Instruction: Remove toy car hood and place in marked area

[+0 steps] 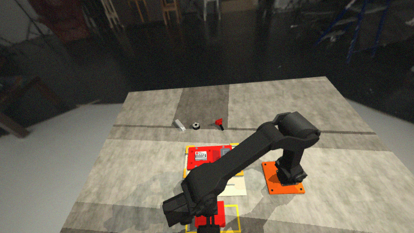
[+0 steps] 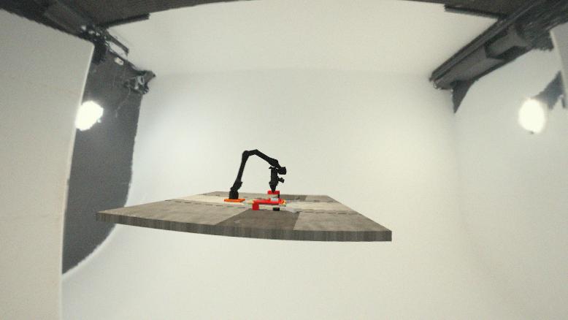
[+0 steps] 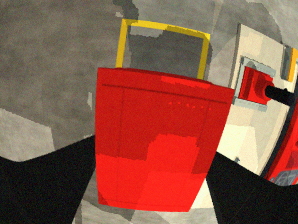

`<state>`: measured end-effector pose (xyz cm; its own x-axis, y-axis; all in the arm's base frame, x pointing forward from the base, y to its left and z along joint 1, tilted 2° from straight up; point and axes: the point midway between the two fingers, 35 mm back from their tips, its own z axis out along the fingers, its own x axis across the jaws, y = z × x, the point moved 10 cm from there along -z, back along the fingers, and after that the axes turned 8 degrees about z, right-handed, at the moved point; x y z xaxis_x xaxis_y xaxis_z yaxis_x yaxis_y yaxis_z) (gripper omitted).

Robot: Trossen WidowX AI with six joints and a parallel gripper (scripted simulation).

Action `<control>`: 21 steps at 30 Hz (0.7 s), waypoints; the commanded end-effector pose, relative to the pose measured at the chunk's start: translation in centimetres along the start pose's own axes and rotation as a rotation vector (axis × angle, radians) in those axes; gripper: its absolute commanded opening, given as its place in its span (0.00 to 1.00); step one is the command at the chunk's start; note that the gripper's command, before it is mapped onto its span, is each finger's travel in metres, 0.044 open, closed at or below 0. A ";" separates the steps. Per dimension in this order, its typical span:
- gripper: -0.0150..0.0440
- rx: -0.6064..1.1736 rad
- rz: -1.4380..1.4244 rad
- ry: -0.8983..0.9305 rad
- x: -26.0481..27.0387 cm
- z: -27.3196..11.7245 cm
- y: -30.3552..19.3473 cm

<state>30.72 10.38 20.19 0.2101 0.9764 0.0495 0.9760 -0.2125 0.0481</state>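
The red hood (image 1: pixel 221 212) (image 2: pixel 275 192) (image 3: pixel 150 120) is held flat between the black fingers of my gripper (image 2: pixel 273 191) (image 3: pixel 154 148), which is shut on it from both sides. The hood is off the car and a little above the table. The marked area, a yellow outline (image 1: pixel 239 218) (image 3: pixel 165 26), lies below; the hood overlaps it in the top view, and its near part is hidden behind the hood in the wrist view. The toy car (image 1: pixel 192 159) (image 2: pixel 266 201), a red body with a grey box, is partly hidden behind the arm in the top view.
A cream board (image 1: pixel 239 189) (image 3: pixel 237 140) bears a red piece with a black shaft (image 3: pixel 254 86). Beyond the car lie a white block (image 1: pixel 180 125), a wheel (image 1: pixel 196 126) and a red-and-black piece (image 1: pixel 218 122). The arm stands on an orange plate (image 1: pixel 269 185) (image 2: pixel 234 200).
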 end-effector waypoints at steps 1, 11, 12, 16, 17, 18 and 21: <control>0.25 0.004 0.003 0.000 0.0 0.4 0.0; 0.25 0.004 0.003 0.000 0.0 1.0 -0.1; 0.25 0.004 0.003 0.000 0.0 1.0 -0.1; 0.25 0.004 0.003 0.000 0.0 1.3 -0.1; 0.25 0.004 0.003 0.000 0.0 1.3 -0.1; 0.25 0.004 0.003 0.000 0.0 1.4 -0.1; 0.25 0.004 0.003 0.000 -0.1 1.6 -0.1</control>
<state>30.72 10.41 18.90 0.2101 0.9764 0.0496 0.9760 -0.2125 0.0480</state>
